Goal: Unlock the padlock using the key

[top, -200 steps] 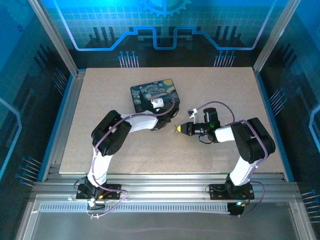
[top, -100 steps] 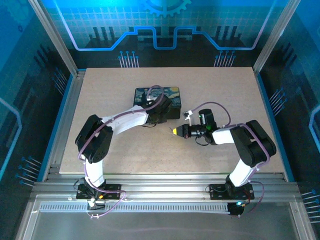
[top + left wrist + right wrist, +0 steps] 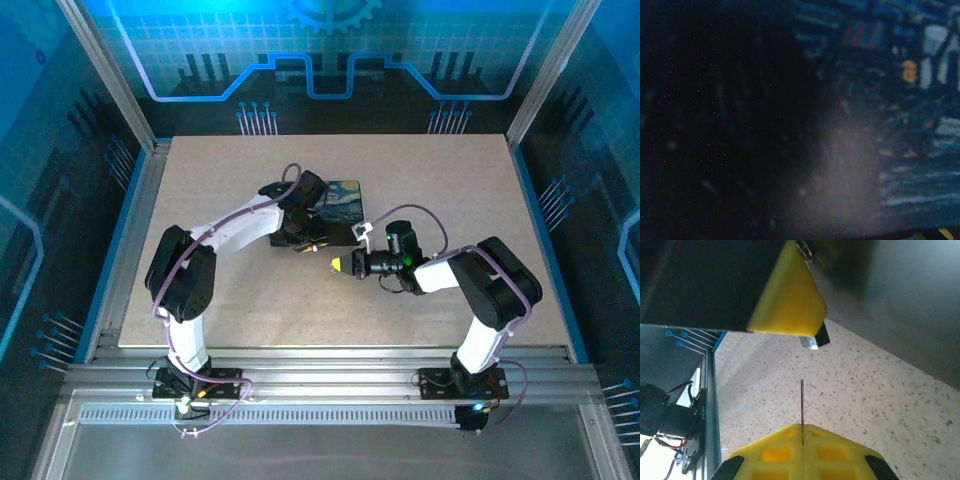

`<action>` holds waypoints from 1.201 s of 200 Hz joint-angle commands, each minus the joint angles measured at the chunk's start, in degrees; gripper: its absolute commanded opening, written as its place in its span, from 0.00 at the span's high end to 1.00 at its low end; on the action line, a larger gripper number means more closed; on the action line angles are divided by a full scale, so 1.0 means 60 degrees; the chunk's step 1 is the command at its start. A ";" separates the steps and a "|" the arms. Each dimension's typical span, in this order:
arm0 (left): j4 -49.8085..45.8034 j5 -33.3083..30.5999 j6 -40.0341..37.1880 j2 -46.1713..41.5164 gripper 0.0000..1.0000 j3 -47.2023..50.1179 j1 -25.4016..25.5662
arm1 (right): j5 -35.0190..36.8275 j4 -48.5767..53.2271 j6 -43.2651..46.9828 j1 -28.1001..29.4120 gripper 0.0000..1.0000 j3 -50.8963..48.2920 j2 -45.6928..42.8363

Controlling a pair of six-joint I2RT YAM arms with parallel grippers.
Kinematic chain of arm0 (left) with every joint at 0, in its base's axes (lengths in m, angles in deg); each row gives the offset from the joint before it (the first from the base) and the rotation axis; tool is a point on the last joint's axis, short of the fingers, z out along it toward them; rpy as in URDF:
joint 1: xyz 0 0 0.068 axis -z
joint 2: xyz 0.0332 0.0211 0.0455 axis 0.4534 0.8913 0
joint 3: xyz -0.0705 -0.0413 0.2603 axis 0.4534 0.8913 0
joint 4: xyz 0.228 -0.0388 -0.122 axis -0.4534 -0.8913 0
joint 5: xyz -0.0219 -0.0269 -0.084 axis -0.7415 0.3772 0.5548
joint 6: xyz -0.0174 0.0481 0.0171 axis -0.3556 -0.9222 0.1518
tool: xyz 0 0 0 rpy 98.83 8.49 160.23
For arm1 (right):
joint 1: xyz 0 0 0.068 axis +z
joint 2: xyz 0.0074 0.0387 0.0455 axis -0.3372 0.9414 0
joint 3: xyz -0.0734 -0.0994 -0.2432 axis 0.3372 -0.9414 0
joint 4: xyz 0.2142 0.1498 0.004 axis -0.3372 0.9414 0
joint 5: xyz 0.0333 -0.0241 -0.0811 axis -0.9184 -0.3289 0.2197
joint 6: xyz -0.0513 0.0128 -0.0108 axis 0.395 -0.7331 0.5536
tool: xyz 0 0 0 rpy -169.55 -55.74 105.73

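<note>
**A:** Camera above first. What's where?

**B:** The left gripper [image 3: 312, 242] sits at the near edge of the painted box [image 3: 340, 195]. The right gripper [image 3: 340, 265] is just beside it, tip pointing left toward it.

**A:** Left wrist?

**B:** Dark blur, with the box lid on the right (no help for aiming).

**A:** Right wrist?

**B:** The right gripper is clamped on the key [image 3: 802, 405]. Its blade is edge-on and runs straight out from the fingertips. Ahead and slightly right, the padlock [image 3: 812, 340] pokes from the left gripper's closed yellow tip, above the table [image 3: 865, 390]. Key and padlock are near but not touching.

**A:** So the next move?

**B:** I'd judge the right arm carries the key forward, once the blade lines up with the keyhole. I can't make out the keyhole.
</note>
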 commanded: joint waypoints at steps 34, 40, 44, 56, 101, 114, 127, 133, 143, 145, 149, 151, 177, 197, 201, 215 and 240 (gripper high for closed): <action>-0.0254 0.1266 0.0483 -0.0310 1.00 -0.0248 -0.0117 | 0.0569 -0.1164 0.0044 0.0221 1.00 -0.0129 0.0376; -0.0237 0.1323 0.0500 -0.0295 1.00 -0.0245 -0.0135 | 0.0593 -0.1289 0.0029 0.0212 1.00 -0.0137 0.0449; -0.0237 0.1344 0.0516 -0.0282 1.00 -0.0238 -0.0132 | 0.0625 -0.1352 0.0024 0.0217 1.00 -0.0133 0.0493; -0.0217 0.1414 0.0576 -0.0265 1.00 -0.0234 -0.0163 | 0.0640 -0.1495 0.0030 0.0217 1.00 -0.0160 0.0567; -0.0216 0.1547 0.0598 -0.0292 1.00 -0.0212 -0.0301 | 0.0788 -0.1645 0.0103 0.0211 1.00 -0.0247 0.0657; -0.0192 0.1595 0.0617 -0.0295 1.00 -0.0172 -0.0341 | 0.0734 -0.1740 0.0056 0.0209 1.00 -0.0247 0.0737; -0.0158 0.1600 0.0620 -0.0310 1.00 -0.0136 -0.0362 | 0.0754 -0.1806 0.0009 0.0219 1.00 -0.0272 0.0756; -0.0137 0.1614 0.0631 -0.0306 1.00 -0.0109 -0.0367 | 0.0778 -0.1876 -0.0018 0.0219 1.00 -0.0290 0.0774; -0.0093 0.1653 0.0635 -0.0316 1.00 -0.0077 -0.0385 | 0.0783 -0.1999 -0.0050 0.0219 1.00 -0.0307 0.0801; -0.0086 0.1662 0.0642 -0.0308 1.00 -0.0069 -0.0387 | 0.0776 -0.2035 -0.0058 0.0219 1.00 -0.0306 0.0806; -0.0095 0.1671 0.0649 -0.0310 1.00 -0.0062 -0.0384 | 0.0763 -0.2103 -0.0078 0.0218 1.00 -0.0307 0.0811; -0.0087 0.1667 0.0649 -0.0310 1.00 -0.0062 -0.0387 | 0.0760 -0.2130 -0.0091 0.0219 1.00 -0.0310 0.0812; -0.0018 0.1695 0.0710 -0.0340 1.00 0.0033 -0.0450 | 0.0686 -0.2382 -0.0117 0.0248 1.00 -0.0351 0.0801; 0.0047 0.1740 0.0752 -0.0363 1.00 0.0085 -0.0505 | 0.0703 -0.2407 -0.0079 0.0273 1.00 -0.0376 0.0779; 0.0047 0.1746 0.0770 -0.0366 1.00 0.0085 -0.0518 | 0.0720 -0.2435 -0.0080 0.0270 1.00 -0.0379 0.0779; 0.0046 0.1760 0.0781 -0.0369 1.00 0.0089 -0.0515 | 0.0652 -0.2507 -0.0091 0.0291 1.00 -0.0378 0.0773; 0.0153 0.1856 0.0901 -0.0396 1.00 0.0179 -0.0606 | 0.0558 -0.2461 -0.0023 0.0365 1.00 -0.0309 0.0754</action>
